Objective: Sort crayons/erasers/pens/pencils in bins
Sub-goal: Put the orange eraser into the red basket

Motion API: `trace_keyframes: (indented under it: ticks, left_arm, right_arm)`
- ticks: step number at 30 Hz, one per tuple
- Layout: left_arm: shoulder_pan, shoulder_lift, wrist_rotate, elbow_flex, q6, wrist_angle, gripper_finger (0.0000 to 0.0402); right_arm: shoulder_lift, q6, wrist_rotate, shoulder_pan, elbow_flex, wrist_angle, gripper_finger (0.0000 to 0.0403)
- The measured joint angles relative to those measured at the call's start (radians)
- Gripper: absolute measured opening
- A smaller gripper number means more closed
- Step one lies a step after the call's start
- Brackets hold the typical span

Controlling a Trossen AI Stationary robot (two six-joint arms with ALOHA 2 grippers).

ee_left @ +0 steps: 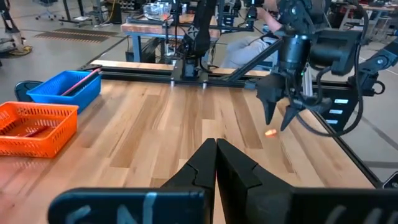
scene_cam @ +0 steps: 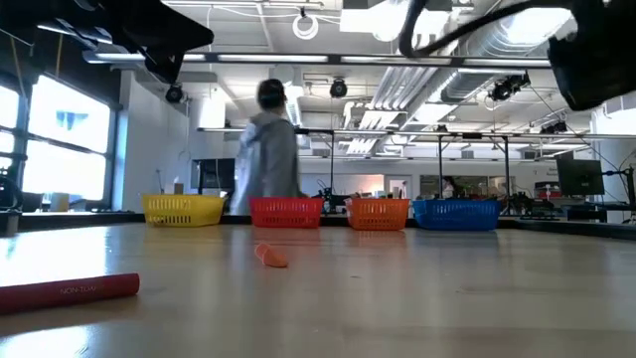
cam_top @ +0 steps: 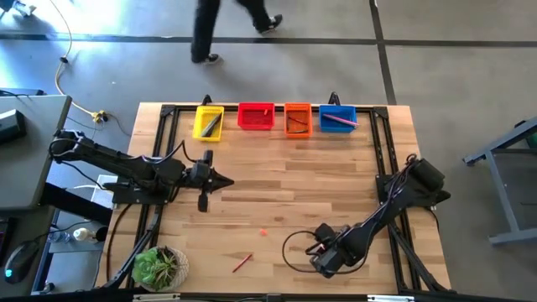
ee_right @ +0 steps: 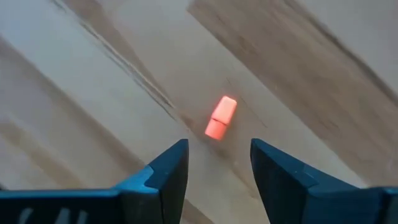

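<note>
Eraser (ee_right: 221, 117) just past open right end effector (ee_right: 219, 163).

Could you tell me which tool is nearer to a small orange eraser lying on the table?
Right. The right tool hangs open over the eraser; the left tool, shut, waits well across the table.

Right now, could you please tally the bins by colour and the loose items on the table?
Yellow bin: 1
Red bin: 1
Orange bin: 1
Blue bin: 1
Loose erasers: 2
Loose red stick: 1
Total: 7
</note>
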Motion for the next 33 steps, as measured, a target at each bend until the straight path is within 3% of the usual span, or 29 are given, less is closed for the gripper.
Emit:
trace_keyframes:
  ticks: [9,12,18,25,29,33]
  left_arm:
    - [-0.019,0.000,-0.007,0.000,-0.002,-0.003,0.0000]
    - [-0.019,0.000,-0.022,0.000,-0.016,-0.009,0.0001]
    - [-0.019,0.000,-0.054,0.000,-0.038,-0.011,0.0000]
    - [-0.019,0.000,-0.064,0.000,-0.053,-0.009,0.0000]
    - [-0.019,-0.001,-0.142,-0.017,-0.098,-0.015,0.0000]
    - [-0.026,-0.012,-0.160,-0.128,-0.137,0.136,0.0000]
  right_arm:
    - [0.039,0.034,0.041,-0.001,0.000,0.039,0.0155]
    - [0.044,0.033,0.045,-0.001,-0.001,0.036,0.0122]
    - [0.045,-0.010,0.073,-0.008,0.003,0.031,0.0017]
    - [0.046,-0.234,0.124,-0.094,0.118,0.011,0.0020]
    - [0.046,-0.470,0.208,-0.200,0.250,-0.108,0.0005]
    - [0.046,-0.737,0.303,-0.338,0.393,-0.200,0.0003]
